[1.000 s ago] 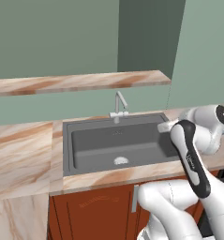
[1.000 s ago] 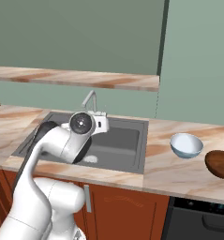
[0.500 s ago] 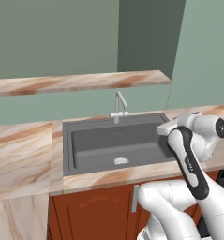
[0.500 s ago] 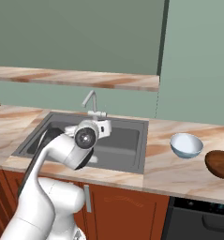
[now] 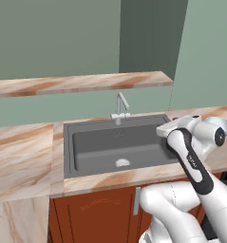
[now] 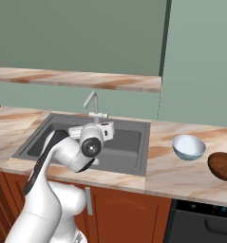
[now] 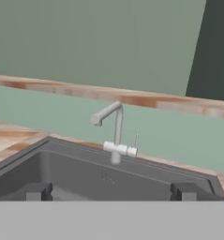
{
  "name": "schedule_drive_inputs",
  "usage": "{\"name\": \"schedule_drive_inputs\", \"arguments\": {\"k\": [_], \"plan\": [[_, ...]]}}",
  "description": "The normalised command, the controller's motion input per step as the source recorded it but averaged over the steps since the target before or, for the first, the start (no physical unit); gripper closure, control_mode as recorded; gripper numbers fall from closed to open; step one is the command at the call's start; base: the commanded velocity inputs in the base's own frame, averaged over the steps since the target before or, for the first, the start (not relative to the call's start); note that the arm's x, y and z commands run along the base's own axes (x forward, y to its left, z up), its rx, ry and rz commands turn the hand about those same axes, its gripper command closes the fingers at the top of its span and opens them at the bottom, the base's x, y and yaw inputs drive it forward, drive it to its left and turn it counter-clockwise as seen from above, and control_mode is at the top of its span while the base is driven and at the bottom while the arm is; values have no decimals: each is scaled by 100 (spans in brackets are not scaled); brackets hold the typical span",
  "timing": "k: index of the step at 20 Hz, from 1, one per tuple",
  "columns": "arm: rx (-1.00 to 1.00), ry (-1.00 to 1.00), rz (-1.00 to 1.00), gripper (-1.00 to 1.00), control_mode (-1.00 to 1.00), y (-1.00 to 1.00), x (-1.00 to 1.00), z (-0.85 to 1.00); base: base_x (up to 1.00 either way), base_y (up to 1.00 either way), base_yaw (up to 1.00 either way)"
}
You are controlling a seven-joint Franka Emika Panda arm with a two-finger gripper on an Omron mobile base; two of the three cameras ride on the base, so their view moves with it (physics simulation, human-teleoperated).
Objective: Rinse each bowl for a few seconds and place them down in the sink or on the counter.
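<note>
Green walls back a beige marble counter [image 6: 181,178] with a dark sink [image 5: 110,144] sunk in it, silver faucet [image 7: 114,131] at the basin's twelve o'clock. Robot's arm hangs over the sink's right-hand part, gripper [image 7: 111,191] spread wide with nothing between its tips, facing the faucet. One pale blue bowl [image 6: 188,147] sits on the counter at three o'clock of the sink, with a brown bowl [image 6: 222,166] just beside it.
</note>
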Motion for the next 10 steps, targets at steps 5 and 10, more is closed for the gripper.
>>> {"name": "schedule_drive_inputs", "arguments": {"k": [5,10], "plan": [[5,-7,4,-100,-100,0,22,0,0,0,0],[4,-8,4,-100,-100,0,22,-3,0,0,0]]}}
